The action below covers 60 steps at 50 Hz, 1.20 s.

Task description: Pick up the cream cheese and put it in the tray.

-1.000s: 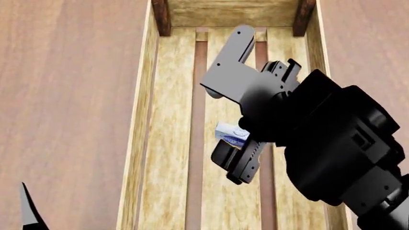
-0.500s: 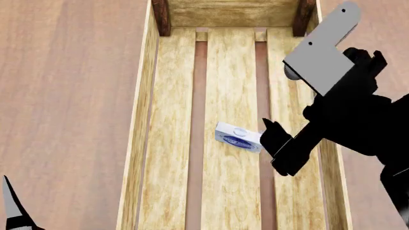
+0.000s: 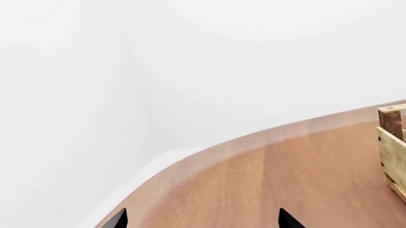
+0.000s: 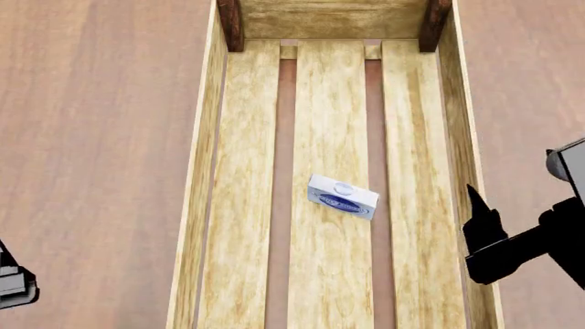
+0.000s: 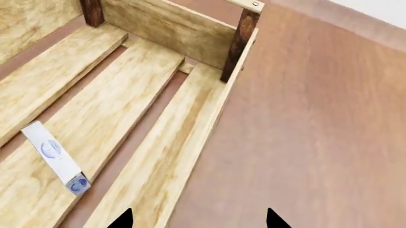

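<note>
Cream cheese (image 4: 343,196) lying flat on the middle slat of the tray (image 4: 199,205), logo side facing up, slightly askew, touching no gripper; in the right wrist view, box (image 5: 56,157) resting on a slat inside the tray (image 5: 190,35). Right gripper (image 4: 484,240) hovering over the tray's right wall, just beside the cheese's row, fingers spread apart and grasping nothing. Left gripper (image 3: 201,221) hanging well apart over the table (image 4: 92,137), fingertips parted, empty, a tray corner (image 3: 393,142) showing at the edge.
</note>
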Available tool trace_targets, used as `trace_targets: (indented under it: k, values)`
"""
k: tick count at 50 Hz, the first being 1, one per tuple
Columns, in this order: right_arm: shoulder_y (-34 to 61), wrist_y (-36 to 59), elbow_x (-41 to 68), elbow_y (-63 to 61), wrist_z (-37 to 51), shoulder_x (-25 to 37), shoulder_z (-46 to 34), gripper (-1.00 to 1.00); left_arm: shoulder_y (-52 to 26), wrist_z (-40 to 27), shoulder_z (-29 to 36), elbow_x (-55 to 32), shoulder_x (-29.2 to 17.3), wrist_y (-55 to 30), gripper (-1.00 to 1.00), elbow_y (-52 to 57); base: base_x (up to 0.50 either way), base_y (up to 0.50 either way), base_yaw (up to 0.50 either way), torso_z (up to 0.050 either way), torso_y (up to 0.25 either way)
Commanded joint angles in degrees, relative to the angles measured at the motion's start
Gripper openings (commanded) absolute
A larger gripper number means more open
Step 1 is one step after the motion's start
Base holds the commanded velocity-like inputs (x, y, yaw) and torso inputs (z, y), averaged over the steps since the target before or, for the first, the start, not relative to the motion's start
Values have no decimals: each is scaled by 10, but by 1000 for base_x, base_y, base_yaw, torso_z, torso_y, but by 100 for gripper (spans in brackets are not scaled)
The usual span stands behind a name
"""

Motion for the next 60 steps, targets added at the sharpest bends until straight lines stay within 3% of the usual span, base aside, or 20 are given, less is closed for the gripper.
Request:
trace_targets:
  k: [1,7,16,29,40,46,50,53,60]
  values:
    - [-151,-91,13,-53,64,-1,98,100,-63,31,-25,-58,-27,-67,100,32,0,0,0,0,0]
    - [-207,-127,5,-104,84,-10,117,100,-79,33,-25,-52,-39,-93,100,62,0,0,0,0,0]
    - [-210,-122,-24,-170,124,-17,96,100,-84,35,-33,-53,-60,-112,100,129,0,0,0,0,0]
    - [-194,-100,-44,-261,232,-45,128,100,-100,40,-33,-50,-79,-142,100,191,0,0,0,0,0]
    - [-183,-82,-20,-274,242,-39,157,100,-70,31,-42,-28,-102,-157,100,268,0,0,0,0,0]
    - [-191,-92,-21,-302,278,-54,191,100,-35,25,-79,-50,-124,-169,100,352,0,0,0,0,0]
    - [-221,-131,-42,-327,296,-73,217,100,-9,14,-103,-48,-122,-141,100,371,0,0,0,0,0]
    - [-255,-172,-43,-348,297,-96,240,100,-5,-14,-113,-5,-95,-78,100,349,0,0,0,0,0]
    - [-295,-215,-104,-373,299,-106,210,100,-23,-17,-108,3,-89,-74,100,340,0,0,0,0,-1]
